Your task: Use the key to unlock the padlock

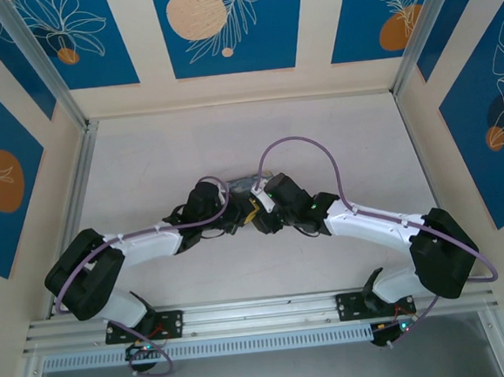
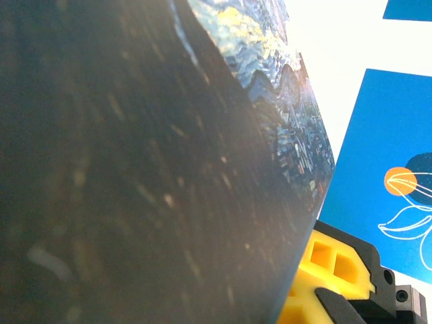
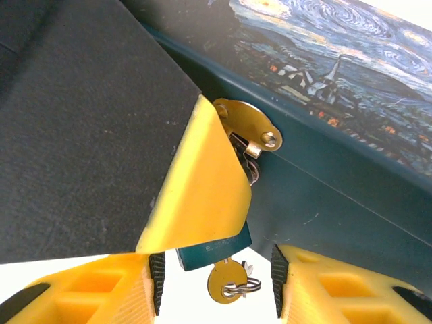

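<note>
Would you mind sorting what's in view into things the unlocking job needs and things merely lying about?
Needed:
padlock, hanging from the hasp
key, under the padlock
right gripper
left gripper

Lying about:
painted tin
key ring

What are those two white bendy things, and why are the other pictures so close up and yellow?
They are two robot arms, bolted at the table's near edge, photographed from above. Each ends in a two-fingered hand: the left pincer and the right pincer, which meet in the middle. The other two pictures come from little cameras on the wrists, so everything looks huge.

The right wrist camera looks between its own yellow fingers. It sees a painted tin with swirly blue sky, a brass hasp, and a small dark padlock hanging below it. The key is sticking in the padlock's bottom, with a wire ring. Another yellow finger presses beside the padlock.

The left wrist camera sits right against the tin.
</note>
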{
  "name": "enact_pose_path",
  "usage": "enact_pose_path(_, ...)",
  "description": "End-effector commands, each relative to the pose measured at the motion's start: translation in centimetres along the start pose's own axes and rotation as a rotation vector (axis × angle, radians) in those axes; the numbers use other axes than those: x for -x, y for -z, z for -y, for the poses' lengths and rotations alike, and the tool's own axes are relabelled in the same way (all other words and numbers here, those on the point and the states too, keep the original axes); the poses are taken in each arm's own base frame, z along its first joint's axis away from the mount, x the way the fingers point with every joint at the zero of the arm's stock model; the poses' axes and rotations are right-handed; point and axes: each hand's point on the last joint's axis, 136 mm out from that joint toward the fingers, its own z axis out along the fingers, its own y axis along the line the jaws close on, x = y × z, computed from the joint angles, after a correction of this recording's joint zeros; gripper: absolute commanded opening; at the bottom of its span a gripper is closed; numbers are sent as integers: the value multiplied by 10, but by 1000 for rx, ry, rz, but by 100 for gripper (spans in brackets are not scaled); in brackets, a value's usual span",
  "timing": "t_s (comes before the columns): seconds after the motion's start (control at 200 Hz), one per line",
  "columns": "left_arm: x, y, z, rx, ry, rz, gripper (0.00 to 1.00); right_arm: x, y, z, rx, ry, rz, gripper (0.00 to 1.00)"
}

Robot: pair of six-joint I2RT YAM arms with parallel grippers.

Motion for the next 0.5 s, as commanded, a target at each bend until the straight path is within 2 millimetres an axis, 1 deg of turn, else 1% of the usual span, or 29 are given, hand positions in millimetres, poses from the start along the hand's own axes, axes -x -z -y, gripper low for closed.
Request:
enact_pose_path(0.0, 1, -1, 21, -56, -34, -16, 0, 1, 4, -1, -3, 32, 11, 48)
enact_pose_path(0.12, 1, -1, 23, -60, -35, -18, 0, 3, 2, -1, -4, 34, 9, 45)
enact_pose_path(0.16, 1, -1, 23, -61, -34, -16, 0, 3, 0, -1, -7, 34, 7, 42)
enact_pose_path(0.24, 1, -1, 24, -63, -36, -19, 0, 5, -2, 0, -8, 29, 6, 31)
enact_pose_path(0.305, 1, -1, 24, -62, -37, -19, 0, 8, -2, -1, -1, 19, 11, 16)
enact_pose_path(0.405, 0, 0, 20, -57, -34, -17, 0, 15, 3, -6, 34, -6, 35, 2)
enact_pose_path(0.425, 1, -1, 20, -56, -34, -17, 0, 17, 4, -7, 44, -17, 40, 0)
enact_pose_path(0.495, 1, -1, 18, -53, -34, -16, 0, 20, 9, -9, 88, -58, 59, 0)
